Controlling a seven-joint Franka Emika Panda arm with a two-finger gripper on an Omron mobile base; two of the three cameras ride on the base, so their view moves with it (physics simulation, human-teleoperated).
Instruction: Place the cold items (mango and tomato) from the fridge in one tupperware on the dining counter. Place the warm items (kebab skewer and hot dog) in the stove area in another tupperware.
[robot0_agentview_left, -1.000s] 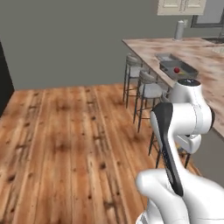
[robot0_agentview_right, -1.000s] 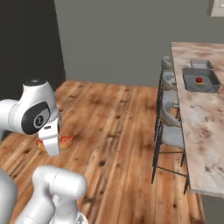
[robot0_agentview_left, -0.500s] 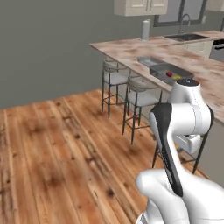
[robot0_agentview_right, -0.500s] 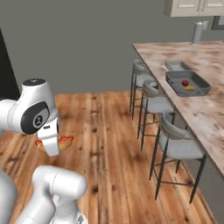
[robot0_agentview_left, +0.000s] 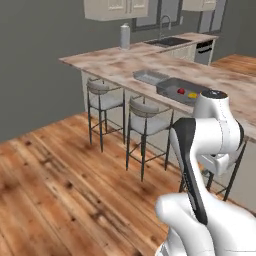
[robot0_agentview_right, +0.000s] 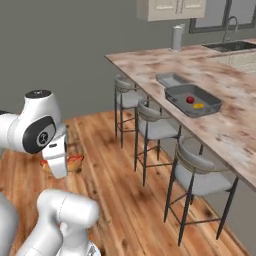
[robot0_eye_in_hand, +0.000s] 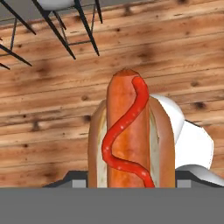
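— So, what has the robot got there?

— The hot dog (robot0_eye_in_hand: 131, 140). From the hand view it lies lengthwise between the fingers of the tool (robot0_agentview_right: 61, 165), bun sides squeezed, sausage with its red squiggle pointing away. The tool is about half closed around it, as wide as the bun allows. In the right base view you can see an orange bit of it tucked just under the white hand, low on the near left, over the wooden floor (robot0_agentview_right: 110, 150).

— Why carried so low and close in?

— My guess is that it keeps the load steady while the base drives. The arm is folded back against the body, nothing reaching out.

— And where is it meant to go?

— Onto the dining counter (robot0_agentview_right: 230, 125), the long marbled bench on the right with the stools (robot0_agentview_right: 155, 127) beneath. One dark tray (robot0_agentview_right: 192, 100) there already holds a red thing and a yellow one, probably the tomato and the mango. Just beyond it sits another tupperware (robot0_agentview_right: 171, 79), the lighter, shallow one, which looks bare. I would judge that to be the one for the warm things.

— Anything different from a moment ago?

— The whole view has swung. A second ago the bench was far off at the right edge; now it fills the right half, much nearer, with the sink (robot0_agentview_left: 172, 41) and a pale canister (robot0_agentview_left: 125, 36) at its far end. That is the base turning and closing in, not the trays moving. The arm's pose and its hold on the hot dog look unchanged.
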